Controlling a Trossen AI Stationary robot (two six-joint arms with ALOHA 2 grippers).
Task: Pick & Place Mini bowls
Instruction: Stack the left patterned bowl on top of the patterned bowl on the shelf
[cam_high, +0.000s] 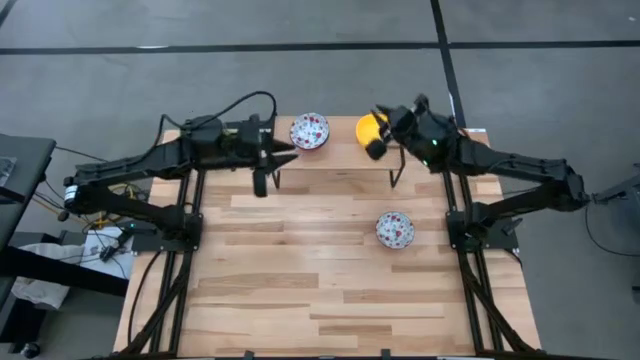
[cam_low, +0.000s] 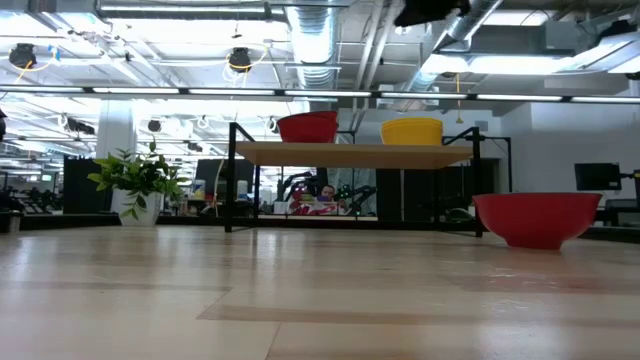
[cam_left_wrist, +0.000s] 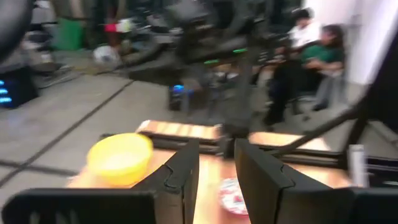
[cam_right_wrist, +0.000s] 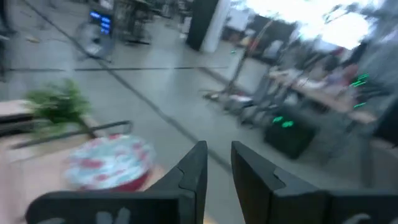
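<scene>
Three mini bowls show. A white floral one (cam_high: 309, 131) (cam_low: 307, 127) (cam_right_wrist: 112, 163) and a yellow one (cam_high: 368, 127) (cam_low: 411, 131) (cam_left_wrist: 120, 158) stand on the raised shelf at the table's far edge. Another floral one (cam_high: 395, 229) (cam_low: 537, 218) (cam_left_wrist: 233, 196) sits on the table toward the right. My left gripper (cam_high: 290, 157) (cam_left_wrist: 216, 146) hovers just left of and nearer than the shelf's floral bowl, open by a narrow gap and empty. My right gripper (cam_high: 377, 130) (cam_right_wrist: 219, 148) hangs high over the yellow bowl, pointing left, narrowly open and empty.
The shelf (cam_low: 350, 153) stands on thin black legs across the table's far edge. A green potted plant (cam_low: 140, 185) (cam_right_wrist: 56, 102) stands on the table's far left. People sit in the room behind (cam_left_wrist: 311, 56). The wooden tabletop (cam_high: 300, 270) stretches toward the near edge.
</scene>
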